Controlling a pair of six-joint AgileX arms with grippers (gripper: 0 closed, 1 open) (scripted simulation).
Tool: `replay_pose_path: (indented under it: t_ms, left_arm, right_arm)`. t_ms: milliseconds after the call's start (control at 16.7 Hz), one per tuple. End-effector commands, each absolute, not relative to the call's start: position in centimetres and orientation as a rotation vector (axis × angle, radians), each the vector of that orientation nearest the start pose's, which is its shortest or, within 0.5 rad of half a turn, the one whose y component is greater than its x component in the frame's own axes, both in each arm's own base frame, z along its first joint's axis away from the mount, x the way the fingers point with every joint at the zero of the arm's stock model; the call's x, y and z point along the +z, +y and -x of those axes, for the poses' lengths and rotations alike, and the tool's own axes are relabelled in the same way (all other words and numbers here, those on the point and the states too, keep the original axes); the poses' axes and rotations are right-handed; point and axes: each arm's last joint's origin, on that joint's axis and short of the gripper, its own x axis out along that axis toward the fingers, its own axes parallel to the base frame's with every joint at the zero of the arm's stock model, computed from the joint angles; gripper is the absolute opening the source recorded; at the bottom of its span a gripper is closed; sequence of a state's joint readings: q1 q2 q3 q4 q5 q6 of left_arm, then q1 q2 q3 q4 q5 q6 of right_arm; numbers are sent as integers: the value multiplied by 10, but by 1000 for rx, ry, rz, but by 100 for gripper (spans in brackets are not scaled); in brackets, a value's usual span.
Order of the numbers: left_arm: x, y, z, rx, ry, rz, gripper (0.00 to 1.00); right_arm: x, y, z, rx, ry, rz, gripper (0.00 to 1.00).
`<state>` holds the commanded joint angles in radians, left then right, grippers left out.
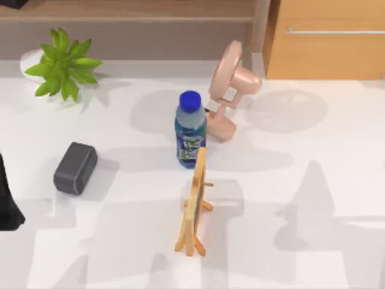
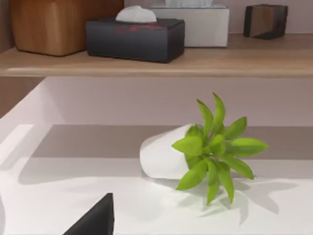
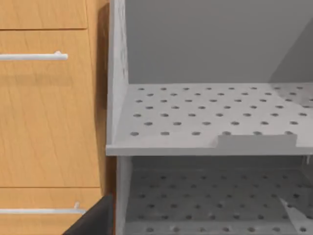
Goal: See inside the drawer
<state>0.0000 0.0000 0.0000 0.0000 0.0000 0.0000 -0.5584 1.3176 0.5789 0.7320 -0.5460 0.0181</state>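
Note:
The drawer [image 1: 325,51] is a light-orange wooden front with a thin silver bar handle [image 1: 334,31] at the table's back right, and it stands closed. The right wrist view faces stacked orange drawer fronts [image 3: 49,117] with silver handles [image 3: 32,57], all flush, none pulled out. A dark part of my right gripper [image 3: 95,219] shows low in that view, apart from the fronts. My left arm [image 1: 7,205] rests at the table's left edge. A dark part of my left gripper [image 2: 93,221] points toward the potted plant.
A grey perforated rack [image 3: 210,117] stands beside the drawer fronts. On the white table are a green plant [image 1: 63,66], a blue-capped bottle [image 1: 190,129], a pink fan [image 1: 228,90], a grey speaker [image 1: 75,168] and a wooden easel [image 1: 195,208]. A brown shelf [image 2: 195,61] carries a tissue box [image 2: 134,36].

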Motion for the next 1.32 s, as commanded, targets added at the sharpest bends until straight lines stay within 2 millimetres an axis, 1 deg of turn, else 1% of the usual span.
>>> replay_pose_path:
  t_ms: [120, 480, 600, 780, 900, 1020, 1140, 1320]
  left_arm:
    - [160, -1, -106, 0, 0, 0, 100]
    - [160, -1, -106, 0, 0, 0, 100]
    - [160, -1, -106, 0, 0, 0, 100]
    - [160, -1, -106, 0, 0, 0, 100]
    - [160, -1, -106, 0, 0, 0, 100]
    - [160, -1, -106, 0, 0, 0, 100]
    - [160, -1, -106, 0, 0, 0, 100]
    - [160, -1, -106, 0, 0, 0, 100]
  right_arm:
    - [235, -138, -245, 0, 1, 0, 100]
    - [234, -137, -247, 6, 2, 10, 100]
    - [230, -136, -257, 12, 2, 61, 100]
    - [216, -129, -283, 12, 17, 204, 100]
    - [205, -119, -304, 14, 17, 351, 100]
    - [193, -105, -327, 16, 14, 516, 100]
    - [178, -84, -349, 16, 8, 683, 100]
    - [156, -46, -378, 11, -8, 943, 100]
